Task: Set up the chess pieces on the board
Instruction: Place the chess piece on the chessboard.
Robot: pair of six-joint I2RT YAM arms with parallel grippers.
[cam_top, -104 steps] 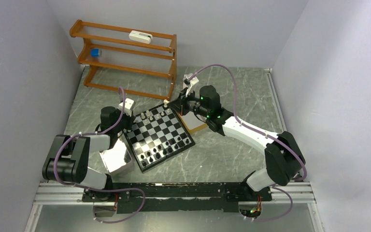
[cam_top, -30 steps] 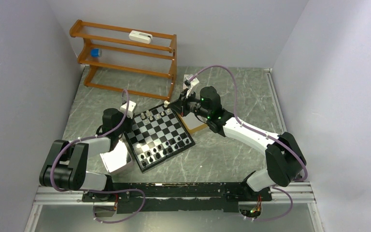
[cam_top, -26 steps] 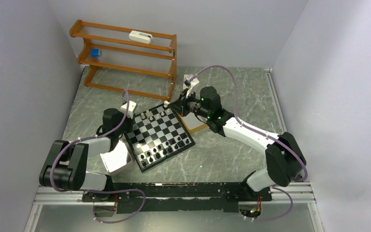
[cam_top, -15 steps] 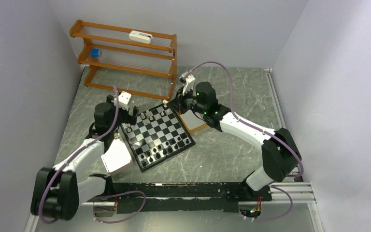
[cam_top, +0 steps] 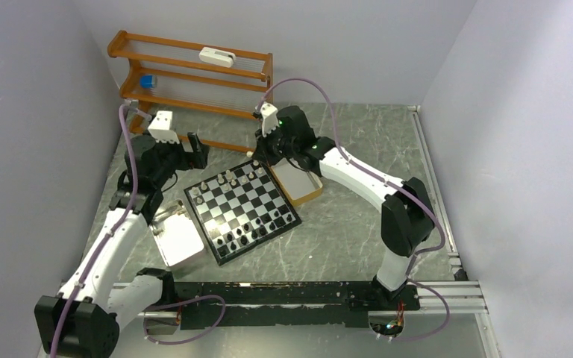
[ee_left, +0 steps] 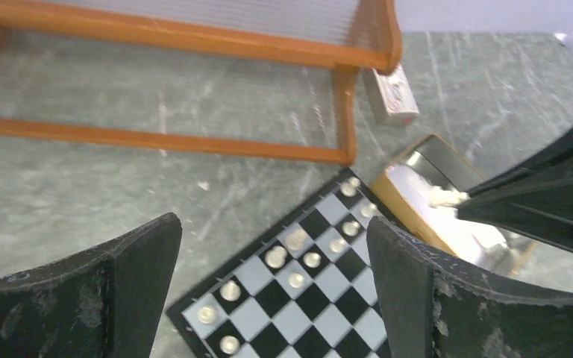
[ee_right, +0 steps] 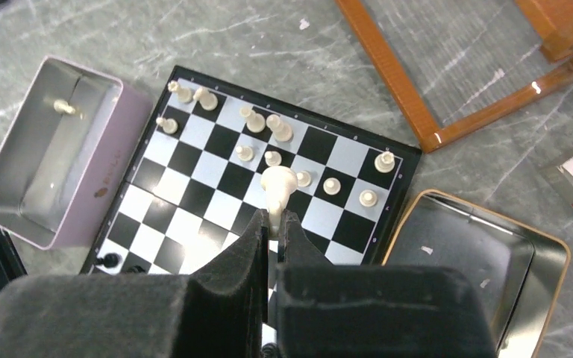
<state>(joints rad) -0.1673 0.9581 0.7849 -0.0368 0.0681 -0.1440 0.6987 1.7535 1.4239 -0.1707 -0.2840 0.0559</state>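
Pieces (ee_right: 277, 181): one cream-white chessman rides tipped over, clenched between my right gripper's (ee_right: 272, 218) fingertips over the far end of the board (ee_right: 222, 142). I judge it must be turned upright before it goes down among the whites standing there. My left gripper (ee_left: 272, 235) hangs spread wide and empty off the far-left corner, out of the way.

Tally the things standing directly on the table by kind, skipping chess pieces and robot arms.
Black-and-silver checked chessboard: 1
Open rectangular metal trays: 2
Orange-brown wooden rack: 1
Small grey box with red label: 1
Total: 5
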